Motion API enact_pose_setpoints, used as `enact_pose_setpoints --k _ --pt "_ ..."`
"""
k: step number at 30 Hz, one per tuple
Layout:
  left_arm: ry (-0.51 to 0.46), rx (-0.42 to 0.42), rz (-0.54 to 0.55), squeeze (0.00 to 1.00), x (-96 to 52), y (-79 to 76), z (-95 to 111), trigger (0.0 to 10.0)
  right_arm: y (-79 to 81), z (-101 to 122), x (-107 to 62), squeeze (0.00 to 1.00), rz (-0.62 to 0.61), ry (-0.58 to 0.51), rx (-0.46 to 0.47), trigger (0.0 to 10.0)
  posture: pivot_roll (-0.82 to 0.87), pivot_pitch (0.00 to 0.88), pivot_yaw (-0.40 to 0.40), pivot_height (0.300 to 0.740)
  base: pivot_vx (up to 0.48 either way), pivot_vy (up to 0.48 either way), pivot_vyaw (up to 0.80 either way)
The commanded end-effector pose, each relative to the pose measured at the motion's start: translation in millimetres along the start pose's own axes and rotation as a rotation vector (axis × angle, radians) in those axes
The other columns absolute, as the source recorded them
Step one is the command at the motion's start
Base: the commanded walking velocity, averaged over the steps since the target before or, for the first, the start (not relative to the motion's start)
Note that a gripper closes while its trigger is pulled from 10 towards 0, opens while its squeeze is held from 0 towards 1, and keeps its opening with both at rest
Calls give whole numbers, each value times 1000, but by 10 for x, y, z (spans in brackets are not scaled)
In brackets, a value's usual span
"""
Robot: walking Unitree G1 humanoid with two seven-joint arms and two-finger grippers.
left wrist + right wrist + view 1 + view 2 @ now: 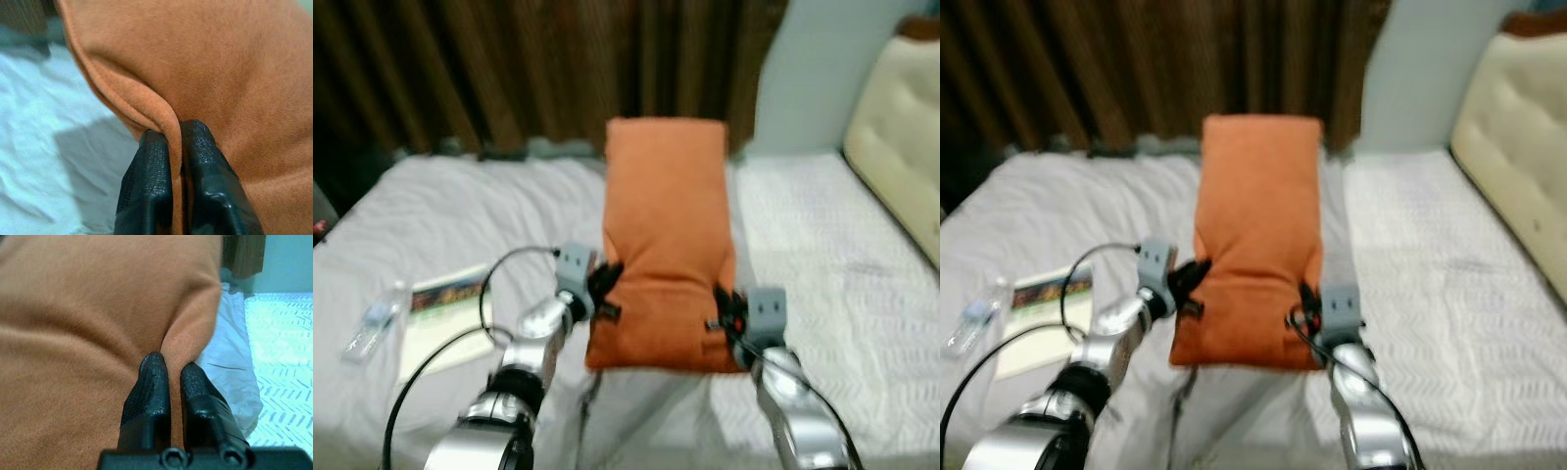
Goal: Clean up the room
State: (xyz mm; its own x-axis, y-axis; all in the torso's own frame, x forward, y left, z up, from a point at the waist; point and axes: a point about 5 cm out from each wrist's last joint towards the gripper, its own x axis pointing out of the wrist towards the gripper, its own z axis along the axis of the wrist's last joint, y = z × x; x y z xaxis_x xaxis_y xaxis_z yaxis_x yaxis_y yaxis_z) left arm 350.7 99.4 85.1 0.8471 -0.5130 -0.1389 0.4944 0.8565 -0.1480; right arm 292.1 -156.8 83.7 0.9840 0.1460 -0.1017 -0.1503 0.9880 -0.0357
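Cushion (668,235), orange, oblong, soft suede-like cover with a piped seam, held up off the bed (460,211) between both arms, long axis running away toward the curtain (509,69).

Far left on the bed: clear plastic bottle (374,319) lying flat on the pale grey, slightly creased sheet. Just beside it, a thin booklet (438,323) with a colourful printed band across the top, also flat. Black cable looping over the booklet's corner up to the left arm.

Left gripper (175,147): black, finely pebbled fingers (149,181) pressed together on the folded seam at the cushion's near left edge, only a sliver of orange fabric between them. Seen from the head as a grey block against the cushion's lower left side.

Right gripper (170,366): same textured black fingers (151,387), pinched on a pucker of fabric at the cushion's near right edge, gap all but gone. Cloth bunched and dimpled at both grips.

Behind: dark brown pleated curtain across the back, pale blue wall (822,69) right of it. Right half of the bed covered by a white quilt (822,264) with a fine woven herringbone pattern. Far right, a cream tufted padded headboard (901,127), rounded at the corner.
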Motion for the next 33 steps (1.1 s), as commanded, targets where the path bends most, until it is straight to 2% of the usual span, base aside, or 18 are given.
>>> enact_pose_setpoints --k 1,7,12,24,33 --pt "-53 -14 3 0 32 -86 25 10000 -200 80 -41 0 -37 -14 -45 10000 -190 54 1 740 330 -345 0" --pt "-49 -47 -5 0 67 -231 -65 10000 -243 61 -43 0 -8 8 -66 10000 -192 60 -46 740 328 -347 0" --pt "-42 -17 -56 0 107 -311 -43 10000 -223 57 15 0 -2 12 -52 10000 -177 49 -38 740 328 -347 0" --pt "-24 10 -116 0 169 -398 -6 10000 -169 -8 41 0 -15 20 -16 10000 -185 37 12 740 322 -352 0" --pt "-10 16 -121 0 178 -379 2 10000 -175 -39 40 0 -21 27 -15 10000 -188 39 19 740 321 -353 0"
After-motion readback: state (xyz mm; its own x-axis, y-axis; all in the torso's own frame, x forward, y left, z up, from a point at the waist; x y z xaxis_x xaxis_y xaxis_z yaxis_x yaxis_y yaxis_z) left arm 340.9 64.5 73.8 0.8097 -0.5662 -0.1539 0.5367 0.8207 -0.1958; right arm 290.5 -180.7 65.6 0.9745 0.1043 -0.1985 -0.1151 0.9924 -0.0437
